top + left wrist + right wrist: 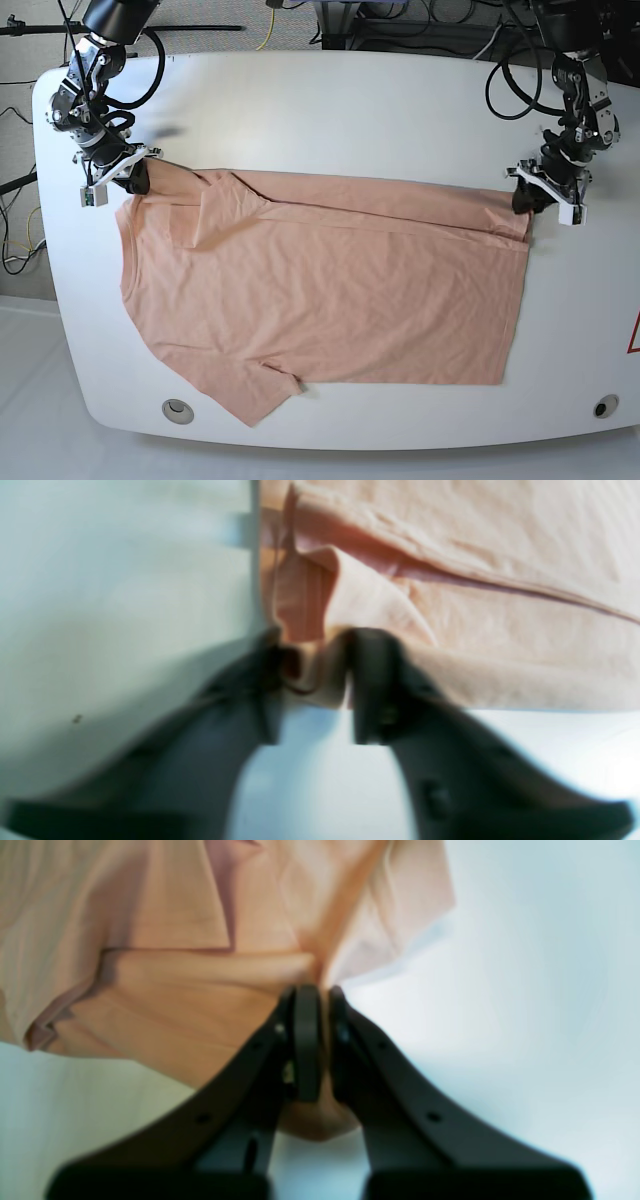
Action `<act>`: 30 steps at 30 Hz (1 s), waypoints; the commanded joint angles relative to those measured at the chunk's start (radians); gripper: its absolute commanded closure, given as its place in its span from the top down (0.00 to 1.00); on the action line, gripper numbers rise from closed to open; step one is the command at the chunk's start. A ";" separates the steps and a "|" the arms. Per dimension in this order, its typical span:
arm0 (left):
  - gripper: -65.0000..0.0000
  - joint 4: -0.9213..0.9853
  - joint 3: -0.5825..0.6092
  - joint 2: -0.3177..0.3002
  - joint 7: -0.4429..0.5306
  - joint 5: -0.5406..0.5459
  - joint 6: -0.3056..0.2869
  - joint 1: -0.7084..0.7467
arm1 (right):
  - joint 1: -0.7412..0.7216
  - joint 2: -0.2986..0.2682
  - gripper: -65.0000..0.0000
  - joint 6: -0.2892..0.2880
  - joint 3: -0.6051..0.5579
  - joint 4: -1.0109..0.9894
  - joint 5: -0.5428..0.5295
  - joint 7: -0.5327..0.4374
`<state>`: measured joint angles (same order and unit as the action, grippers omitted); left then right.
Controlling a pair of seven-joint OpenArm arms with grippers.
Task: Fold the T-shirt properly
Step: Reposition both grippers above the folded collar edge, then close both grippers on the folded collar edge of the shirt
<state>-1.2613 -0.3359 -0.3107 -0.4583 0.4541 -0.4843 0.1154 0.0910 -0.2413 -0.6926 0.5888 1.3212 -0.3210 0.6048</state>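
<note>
A white table [330, 110] with rounded corners fills most of the base view; its surface is smooth and evenly lit, without hard shadows. Two round fittings sit near its front edge, one at the left [178, 409] and one at the right [600, 407]. Black cables [400, 25] lie bundled beyond the far edge. Pale grey floor [25, 400] shows at lower left.

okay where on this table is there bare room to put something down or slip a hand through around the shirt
The widest bare strip of table runs behind the T-shirt, between the two tools. Narrower margins lie right of the shirt's hem and along the front edge. Crowded: the far corners, where the right tool and left tool pinch cloth.
</note>
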 commanded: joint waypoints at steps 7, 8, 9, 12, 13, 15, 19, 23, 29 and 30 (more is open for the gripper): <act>0.00 -0.055 -0.014 -0.010 -0.088 -0.013 0.000 0.015 | 0.003 -0.012 0.00 -0.006 -0.001 0.004 0.028 0.029; 0.00 -0.059 -0.014 -0.011 -0.092 -0.014 -0.001 0.018 | 0.003 -0.013 0.00 -0.006 -0.001 0.005 0.027 0.029; 0.00 -0.068 -0.010 -0.011 -0.108 -0.014 -0.005 0.024 | 0.006 -0.012 0.00 -0.006 0.000 0.006 0.027 0.033; 0.00 -0.098 -0.007 -0.012 -0.137 -0.013 -0.017 0.044 | 0.013 -0.011 0.00 -0.006 0.001 0.009 0.025 0.038; 0.00 -0.105 -0.007 -0.012 -0.142 -0.013 -0.022 0.050 | 0.015 -0.011 0.00 -0.006 0.001 0.011 0.025 0.038; 0.00 -0.120 -0.009 -0.012 -0.149 -0.013 -0.033 0.064 | 0.019 -0.011 0.00 -0.006 0.001 0.011 0.025 0.038; 0.00 -0.147 -0.015 -0.011 -0.140 -0.011 -0.050 0.099 | 0.031 -0.010 0.00 -0.006 0.000 0.011 0.026 0.038; 0.00 -0.175 -0.021 -0.006 -0.103 -0.013 -0.048 0.140 | 0.043 -0.015 0.00 -0.006 -0.001 0.012 0.028 0.041; 0.00 -0.208 -0.027 -0.003 -0.082 -0.014 -0.049 0.194 | 0.074 -0.014 0.00 -0.006 0.000 0.023 0.027 0.041; 0.00 -0.211 -0.028 -0.003 -0.079 -0.014 -0.050 0.201 | 0.081 -0.014 0.00 -0.006 -0.001 0.025 0.027 0.042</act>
<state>-1.4540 -0.3595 -0.3050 -0.5255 0.4530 -0.5327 0.3054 0.1501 -0.2462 -0.7002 0.5880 1.3411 -0.3397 0.5827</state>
